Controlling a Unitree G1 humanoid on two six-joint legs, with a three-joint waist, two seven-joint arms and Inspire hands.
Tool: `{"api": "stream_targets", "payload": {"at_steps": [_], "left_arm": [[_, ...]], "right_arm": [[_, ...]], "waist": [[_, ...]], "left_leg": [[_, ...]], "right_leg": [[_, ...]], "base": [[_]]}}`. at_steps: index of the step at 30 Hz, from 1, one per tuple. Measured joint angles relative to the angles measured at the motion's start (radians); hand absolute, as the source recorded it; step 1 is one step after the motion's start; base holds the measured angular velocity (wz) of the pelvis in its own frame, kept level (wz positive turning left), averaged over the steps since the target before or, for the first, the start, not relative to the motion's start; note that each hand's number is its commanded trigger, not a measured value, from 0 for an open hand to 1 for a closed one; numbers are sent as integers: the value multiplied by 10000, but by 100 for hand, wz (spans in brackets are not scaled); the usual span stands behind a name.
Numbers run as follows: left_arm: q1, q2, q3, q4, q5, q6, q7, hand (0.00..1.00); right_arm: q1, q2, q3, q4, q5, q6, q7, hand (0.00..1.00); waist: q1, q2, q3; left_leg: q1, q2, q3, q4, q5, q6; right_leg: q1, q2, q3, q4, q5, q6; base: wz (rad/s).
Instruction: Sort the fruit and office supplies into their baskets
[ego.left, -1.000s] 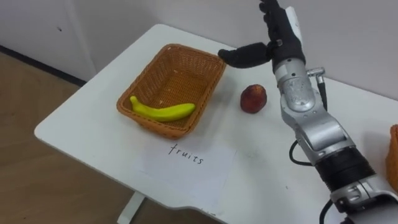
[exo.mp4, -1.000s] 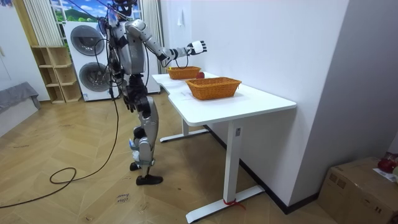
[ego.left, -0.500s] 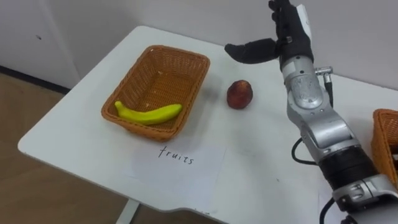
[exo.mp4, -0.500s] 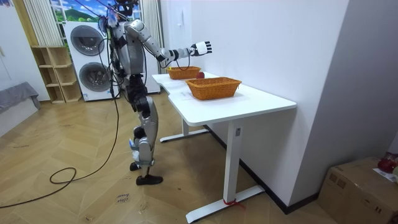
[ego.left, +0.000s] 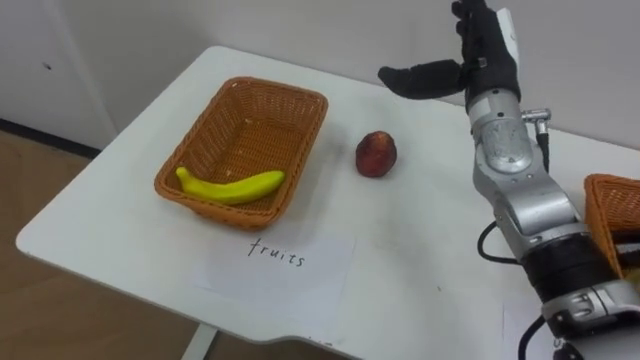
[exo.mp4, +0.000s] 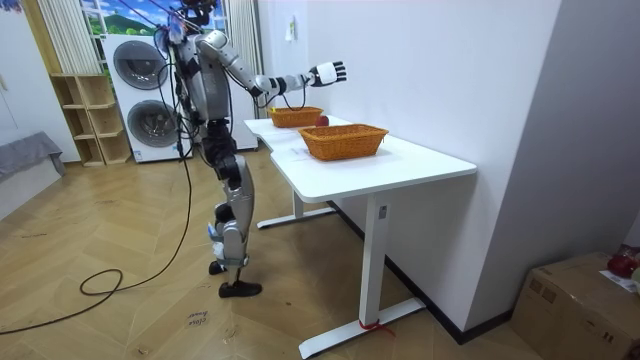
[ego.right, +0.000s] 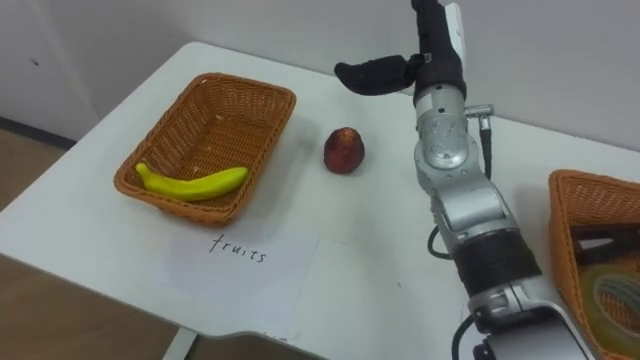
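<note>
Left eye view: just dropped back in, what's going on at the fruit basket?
The robot stands at the white table with its right hand open, raised in the air past the red fruit and holding nothing. That fruit sits on the table beside the fruit basket, not yet sorted. A banana already lies in the basket. A second basket sits near the table's middle.

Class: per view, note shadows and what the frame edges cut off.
Left eye view: soft shadow beside the red fruit; top edge cuts the right hand, right edge the second basket. Right eye view: more of that basket shows. Room view: even light, no hard shadows.
</note>
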Motion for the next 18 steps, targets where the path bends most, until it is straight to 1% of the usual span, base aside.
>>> {"api": "stream_targets", "payload": {"at_steps": [4,7,12,15,18], "left_arm": [[-51,-11,4,79,-2,-78,-1,0],[13,-18,21,76,7,-70,-15,0],[-16,-32,38,71,12,-72,-16,0],[-19,-24,49,-41,40,-84,-13,0],[-40,20,87,-146,23,-118,1,0]], "right_arm": [[24,4,1,29,-316,-34,27,0],[213,4,0,17,-673,-36,88,0],[439,19,2,9,-648,-35,298,0],[446,20,2,108,-425,-36,342,0],[448,20,3,391,-303,-63,413,0]], "waist": [[-22,-50,32],[-7,-107,14],[56,-126,2],[88,-120,9],[80,-117,25]], "left_leg": [[-20,33,-20,-52,-9,-1],[-75,47,-19,-70,-12,-6],[-215,57,20,-48,-11,-6],[-222,72,212,-29,-10,-6],[-223,72,241,-30,-10,-5]], "right_leg": [[-14,45,53,11,28,-41],[-64,86,137,9,39,-59],[-293,114,278,81,45,-69],[-403,106,393,132,45,-69],[-409,96,423,122,46,-68]], "base": [[0],[0],[-6],[-10],[-5]]}}
